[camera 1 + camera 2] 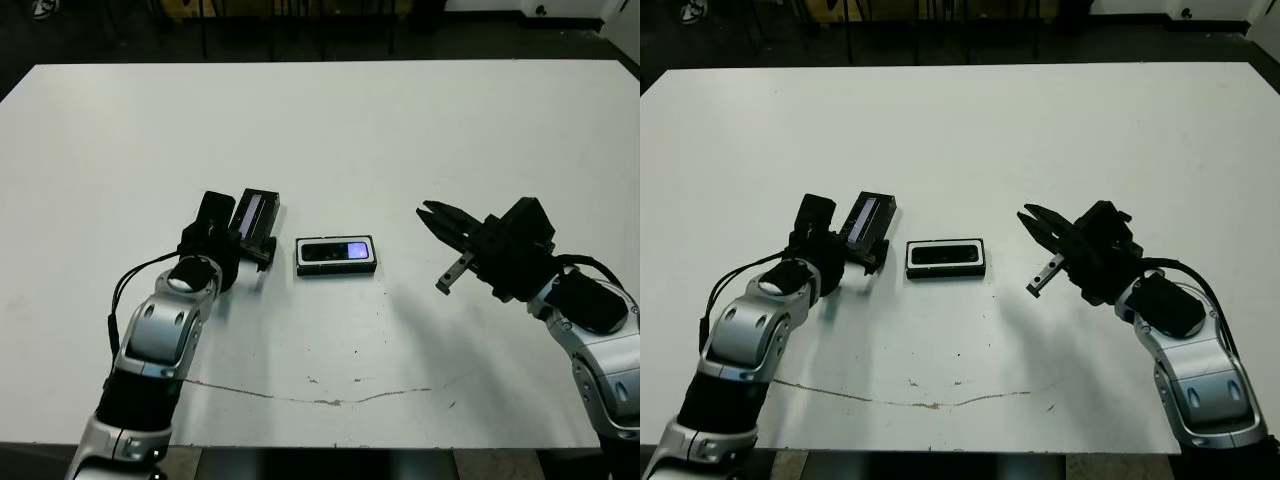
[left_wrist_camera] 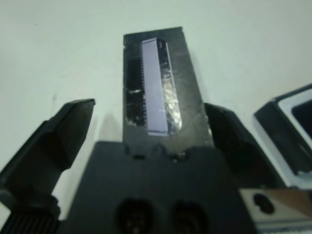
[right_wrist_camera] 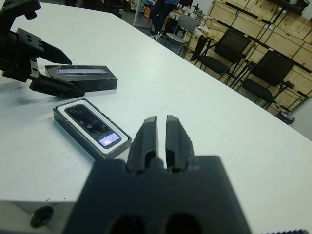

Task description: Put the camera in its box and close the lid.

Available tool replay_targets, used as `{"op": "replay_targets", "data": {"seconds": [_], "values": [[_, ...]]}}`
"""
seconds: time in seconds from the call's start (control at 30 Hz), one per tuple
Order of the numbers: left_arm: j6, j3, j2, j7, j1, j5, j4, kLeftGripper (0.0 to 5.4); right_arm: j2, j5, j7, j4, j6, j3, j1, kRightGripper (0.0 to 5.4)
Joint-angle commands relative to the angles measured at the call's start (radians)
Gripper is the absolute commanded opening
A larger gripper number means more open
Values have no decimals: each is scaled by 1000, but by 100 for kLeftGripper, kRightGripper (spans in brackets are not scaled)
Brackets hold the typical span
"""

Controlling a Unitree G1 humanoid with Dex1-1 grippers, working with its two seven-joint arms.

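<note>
White table (image 1: 330, 130) was bare over most of its far half and along both side edges; a thin brownish line (image 1: 330, 398) ran across the near part. All objects sat in the middle band, well clear of every edge.

Box (image 1: 336, 256) lay flat at centre, long axis running left to right across the robot's view. Camera (image 1: 335, 251) sat inside it, parallel to the box walls, with the bluish-white window toward the robot's right end. White lining showed around it in the right wrist view.

Lid (image 1: 256, 218) lay just left of the box, apart from it, long axis pointing away from the robot and tilted slightly right; pale strip faced up. Left gripper (image 2: 151, 131) had its fingers (image 2: 63, 131) spread to either side of the lid's near end, one finger clear of it; contact at the other could not be judged.

Right gripper (image 3: 161, 139) hovered right of the box, well apart, fingers pressed together on nothing, open table between.
</note>
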Motion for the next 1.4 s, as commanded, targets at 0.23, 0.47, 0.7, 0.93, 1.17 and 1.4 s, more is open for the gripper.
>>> {"op": "replay_targets", "data": {"seconds": [0.23,0.47,0.7,0.93,1.17,1.4], "values": [[25,-4,16,10,-19,19,104,539,-7,6,-3,-9,31,-6,15,0],[5,48,-5,37,-22,-1,161,539,-12,-3,-1,-19,29,-3,18,0],[121,124,-27,30,-78,-69,234,477,-11,-3,-4,-26,42,-2,15,0],[190,60,54,-115,-93,-120,225,345,-12,-3,-6,-30,52,-8,13,0],[205,-1,122,-219,-103,-144,205,282,-13,-3,0,-18,37,-9,9,0],[198,-24,156,-245,-83,-154,137,282,-10,0,-4,-16,45,-8,6,0]]}}
